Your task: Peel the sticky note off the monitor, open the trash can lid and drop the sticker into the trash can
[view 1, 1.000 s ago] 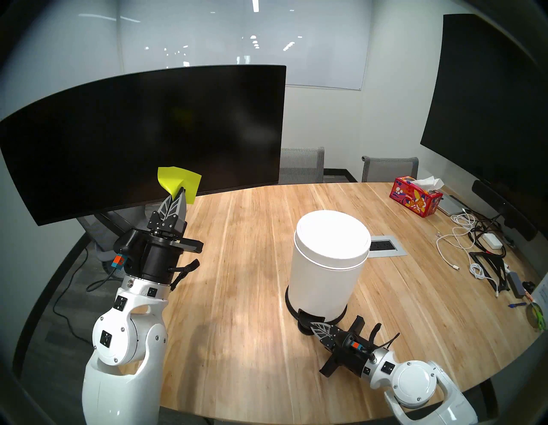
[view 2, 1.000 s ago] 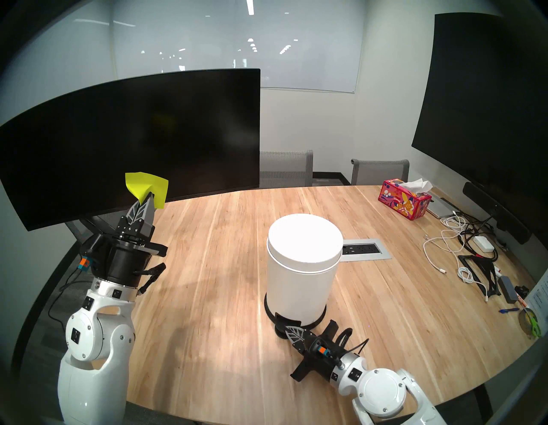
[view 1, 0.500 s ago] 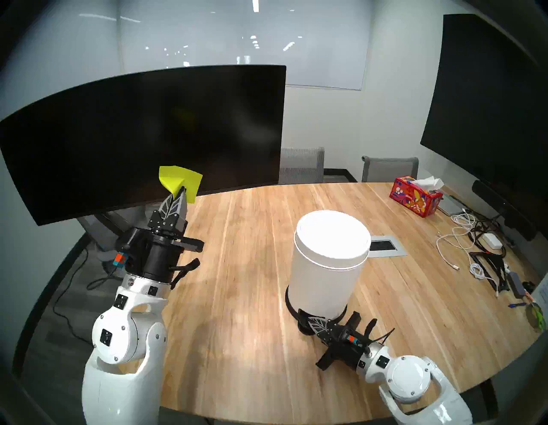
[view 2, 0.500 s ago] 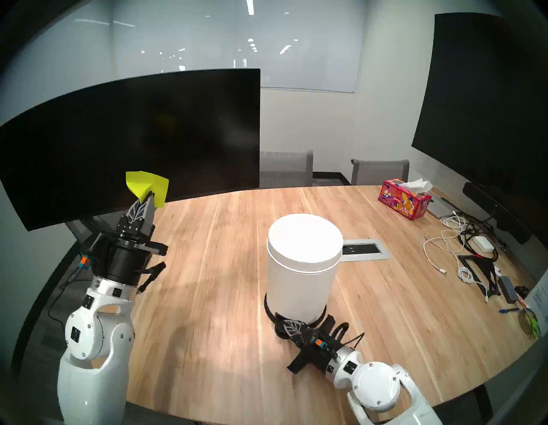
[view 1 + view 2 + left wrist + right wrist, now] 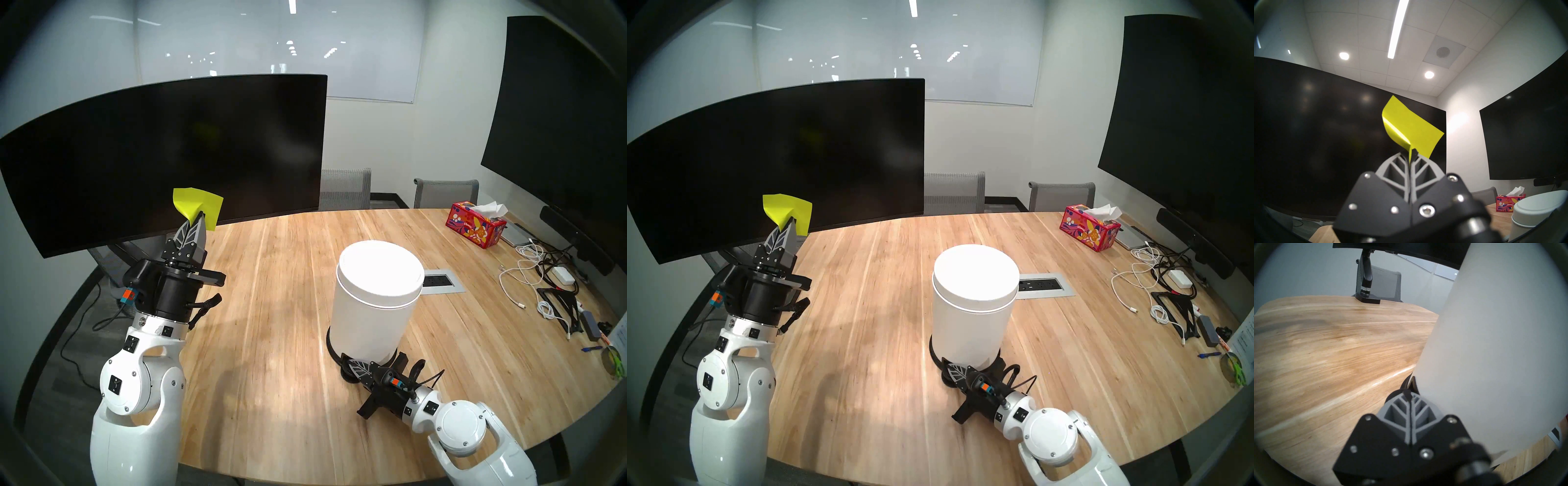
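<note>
My left gripper (image 5: 201, 214) (image 5: 1412, 151) is shut on the yellow-green sticker (image 5: 198, 206) (image 5: 1412, 129), holding it curled and free in the air just in front of the curved black monitor (image 5: 163, 152) near its lower edge. The white trash can (image 5: 373, 312) stands mid-table with its lid (image 5: 381, 271) shut. My right gripper (image 5: 351, 365) (image 5: 1409, 393) is shut and empty, low at the can's base, its tips over the black foot pedal (image 5: 346, 368).
A second large dark screen (image 5: 556, 112) hangs on the right wall. A tissue box (image 5: 475, 228), cables (image 5: 529, 271) and small items lie at the table's right. A power outlet plate (image 5: 441, 281) sits behind the can. Two grey chairs (image 5: 444, 195) stand behind the table.
My right gripper has slid forward and left along the table onto the can's foot pedal. My left gripper with the sticker has shifted slightly left.
</note>
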### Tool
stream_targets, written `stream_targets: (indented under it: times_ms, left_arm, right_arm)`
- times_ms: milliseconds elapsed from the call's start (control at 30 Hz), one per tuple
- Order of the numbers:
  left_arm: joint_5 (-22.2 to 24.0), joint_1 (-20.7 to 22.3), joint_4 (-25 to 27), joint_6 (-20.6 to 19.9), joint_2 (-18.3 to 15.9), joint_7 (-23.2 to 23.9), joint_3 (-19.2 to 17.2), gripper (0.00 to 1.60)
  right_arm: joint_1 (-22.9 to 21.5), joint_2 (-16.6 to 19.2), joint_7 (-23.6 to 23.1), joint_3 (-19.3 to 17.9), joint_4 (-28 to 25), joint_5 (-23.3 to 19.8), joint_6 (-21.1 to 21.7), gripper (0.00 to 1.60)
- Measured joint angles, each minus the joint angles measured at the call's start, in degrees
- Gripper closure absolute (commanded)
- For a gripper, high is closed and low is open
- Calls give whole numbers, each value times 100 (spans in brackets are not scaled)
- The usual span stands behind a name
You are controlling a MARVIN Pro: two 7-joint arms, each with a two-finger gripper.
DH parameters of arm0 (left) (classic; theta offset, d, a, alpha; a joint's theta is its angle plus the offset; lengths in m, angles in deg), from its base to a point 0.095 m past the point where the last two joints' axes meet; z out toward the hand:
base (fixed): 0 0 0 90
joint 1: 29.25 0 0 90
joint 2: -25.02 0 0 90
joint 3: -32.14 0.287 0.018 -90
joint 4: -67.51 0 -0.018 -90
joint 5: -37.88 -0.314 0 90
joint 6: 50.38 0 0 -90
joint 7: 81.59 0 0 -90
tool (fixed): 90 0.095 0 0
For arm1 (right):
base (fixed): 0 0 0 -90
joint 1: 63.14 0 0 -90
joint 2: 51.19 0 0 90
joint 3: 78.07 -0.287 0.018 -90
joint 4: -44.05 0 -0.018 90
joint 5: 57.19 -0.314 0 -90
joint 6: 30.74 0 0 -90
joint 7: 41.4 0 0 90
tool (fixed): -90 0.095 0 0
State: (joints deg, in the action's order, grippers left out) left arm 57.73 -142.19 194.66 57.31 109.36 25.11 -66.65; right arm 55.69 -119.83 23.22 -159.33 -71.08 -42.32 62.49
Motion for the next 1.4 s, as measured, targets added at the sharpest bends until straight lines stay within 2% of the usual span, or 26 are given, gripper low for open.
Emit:
stream_targets:
  times_ms: [333,967,1167,1400]
  left_arm:
    - [11,70,94,-187,-84,81,-21,160]
    - [-124,334,192,-552,-253,301,238,160]
    - [-228,422,215,-668,-435,587,423,160]
    - [-566,622,170,-791,-637,924,846,160]
  right_arm:
    - [-40,40,-15,42,22,125,-22,160]
    - [-90,64,-23,74,268,187,-137,160]
    - [-110,60,-32,80,281,188,-140,160]
    - [-127,40,-34,89,296,193,-140,160]
